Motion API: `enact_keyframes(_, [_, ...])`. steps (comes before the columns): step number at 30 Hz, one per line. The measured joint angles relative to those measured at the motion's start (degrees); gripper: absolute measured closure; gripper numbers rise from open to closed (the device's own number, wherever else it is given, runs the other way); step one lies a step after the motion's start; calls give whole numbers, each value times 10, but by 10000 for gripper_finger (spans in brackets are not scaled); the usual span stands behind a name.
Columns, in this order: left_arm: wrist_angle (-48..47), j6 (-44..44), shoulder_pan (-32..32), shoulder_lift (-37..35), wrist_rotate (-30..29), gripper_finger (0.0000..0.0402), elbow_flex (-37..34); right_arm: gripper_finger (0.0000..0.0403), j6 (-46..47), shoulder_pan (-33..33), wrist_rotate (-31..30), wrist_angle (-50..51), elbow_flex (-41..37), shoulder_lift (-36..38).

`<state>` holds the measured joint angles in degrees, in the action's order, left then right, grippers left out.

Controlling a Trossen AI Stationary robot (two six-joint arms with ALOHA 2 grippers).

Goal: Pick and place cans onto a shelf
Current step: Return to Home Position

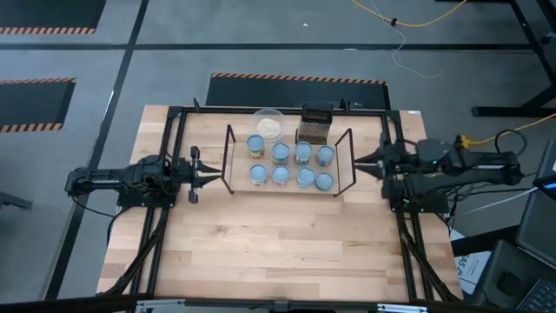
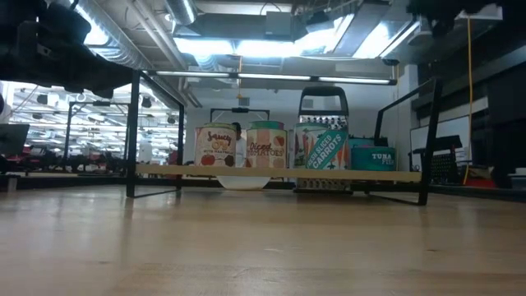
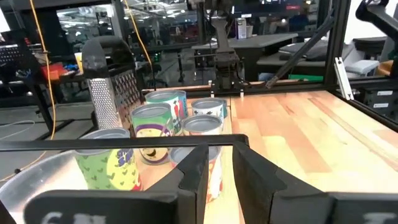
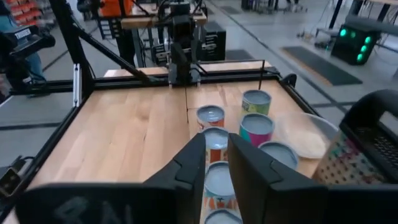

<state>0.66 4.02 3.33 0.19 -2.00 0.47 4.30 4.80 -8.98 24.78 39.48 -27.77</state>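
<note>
Cans (image 1: 280, 152): eight, set in two rows on shelf (image 1: 291, 190). Left gripper (image 1: 217, 171), right gripper (image 1: 358, 162): narrowly parted, nothing held, flanking the shelf ends. Arms are best retracted straight outward, wire frames avoided.

In the low view I see mainly the front row of cans (image 2: 267, 148); the row behind is mostly hidden, and the shelf (image 2: 164, 171) board covers the upper part of the bowl (image 2: 244, 183). In the high view the can labels are too small to read. The left gripper (image 3: 219, 158) blocks the nearest cans in the left wrist view. In the right wrist view the closest can and the grater (image 4: 373, 143) are cut off at the picture's edge.
</note>
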Motion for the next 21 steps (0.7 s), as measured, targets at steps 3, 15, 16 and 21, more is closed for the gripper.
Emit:
enact_keyframes(3, [0,0,0,0,0,335,0,330,-3,0,0,-70,-63,16])
enact_keyframes(15, [1,0,0,0,0,335,0,330,12,0,0,-124,-173,164])
enact_keyframes(16, [1,0,0,0,0,335,0,330,12,0,0,-120,-175,178])
enact_keyframes(21, [1,0,0,0,0,335,0,330,12,0,0,-117,-188,239])
